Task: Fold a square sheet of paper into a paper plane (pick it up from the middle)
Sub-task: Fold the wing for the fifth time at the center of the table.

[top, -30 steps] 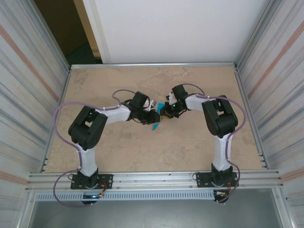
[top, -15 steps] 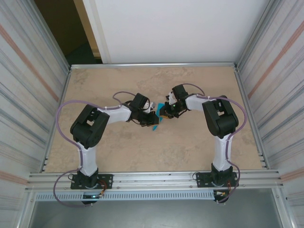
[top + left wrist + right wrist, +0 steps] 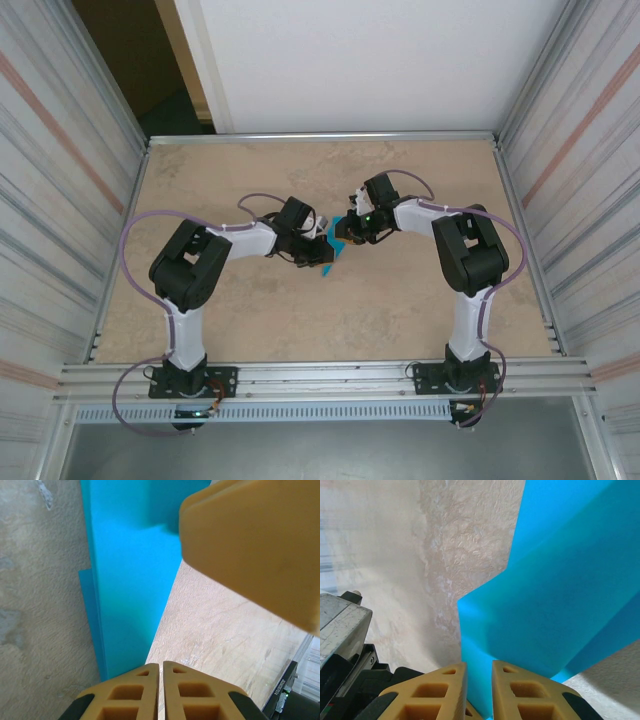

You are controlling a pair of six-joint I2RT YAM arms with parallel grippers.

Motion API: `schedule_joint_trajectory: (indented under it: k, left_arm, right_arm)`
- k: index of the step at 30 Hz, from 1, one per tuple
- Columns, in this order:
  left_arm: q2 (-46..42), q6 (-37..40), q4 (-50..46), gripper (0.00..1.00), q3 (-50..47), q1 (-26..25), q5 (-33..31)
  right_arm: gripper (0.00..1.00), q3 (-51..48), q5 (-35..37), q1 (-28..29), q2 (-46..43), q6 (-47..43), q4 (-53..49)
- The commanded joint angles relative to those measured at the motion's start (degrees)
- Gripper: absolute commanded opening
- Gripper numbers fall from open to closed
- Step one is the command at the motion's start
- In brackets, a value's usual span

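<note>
paper (image 3: 130, 580): folded blue piece at the middle of the tabletop (image 3: 250, 320) | left jaws: just left of the tabletop's middle, pressed together on the paper's lower tip | right jaws: just right of the tabletop's middle, slightly apart, just above the paper

Left arm (image 3: 245, 238), right arm (image 3: 425, 213) facing, jaws near-closed

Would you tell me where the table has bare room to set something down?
Free: the table's far strip below the back rail, and the near strip along the front rail. Crowded: the middle, where the left tool and right tool meet at the blue paper.
</note>
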Motion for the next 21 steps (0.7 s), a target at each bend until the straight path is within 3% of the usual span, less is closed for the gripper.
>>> schedule_joint_trajectory:
  k: [1, 13, 18, 21]
  left_arm:
    - [0.32, 0.83, -1.54, 0.11, 0.03, -0.34, -0.46]
    - [1.06, 1.73, -3.99, 0.11, 1.67, -1.69, -2.97]
    - [1.15, 2.04, -4.62, 0.11, 1.96, -1.7, -3.33]
    - [1.33, 2.0, -4.72, 0.11, 2.07, -1.78, -3.32]
  right_arm:
    - [0.2, -0.04, 1.58, 0.16, -1.36, -0.25, -0.31]
    - [0.2, -0.07, 4.1, 0.15, -1.88, -0.29, -1.52]
    - [0.21, -0.69, 10.87, 0.24, -4.32, -0.36, -3.48]
    - [0.26, -1.79, 14.91, 0.4, -6.32, -0.14, -3.38]
